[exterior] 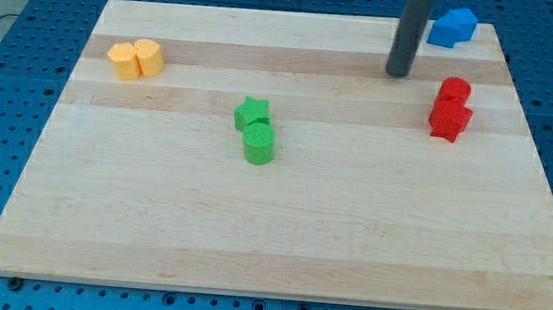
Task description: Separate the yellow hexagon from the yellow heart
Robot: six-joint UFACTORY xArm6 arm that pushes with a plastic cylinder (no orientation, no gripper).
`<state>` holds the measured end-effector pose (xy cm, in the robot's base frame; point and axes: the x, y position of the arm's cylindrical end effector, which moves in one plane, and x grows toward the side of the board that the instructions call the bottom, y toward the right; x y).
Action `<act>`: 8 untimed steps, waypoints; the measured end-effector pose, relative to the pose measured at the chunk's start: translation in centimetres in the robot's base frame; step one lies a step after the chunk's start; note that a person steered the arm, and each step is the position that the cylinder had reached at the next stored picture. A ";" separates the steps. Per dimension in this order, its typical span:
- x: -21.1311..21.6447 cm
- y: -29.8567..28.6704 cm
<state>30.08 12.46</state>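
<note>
The hexagon and the yellow heart sit touching each other near the worktop's top-left corner, the hexagon on the heart's left and slightly nearer the view's bottom. My tip stands far to the view's right of the hexagon, close to the worktop's top edge and well apart from both yellow blocks. There is no hand on this arm, only the dark rod, so nothing is held. A blue block lies just up and right of my tip, its shape hard to make out. Below and right of my tip two red blocks sit pressed together. To the lower right of the hexagon, near the worktop's middle, a green star touches a green cylinder just below it.
</note>
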 end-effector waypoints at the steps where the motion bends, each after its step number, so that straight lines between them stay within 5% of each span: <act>1: -1.1 -4.3; 3: -6.0 -16.1; 7: -4.0 -42.9; 8: -3.8 -43.0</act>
<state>26.27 -30.50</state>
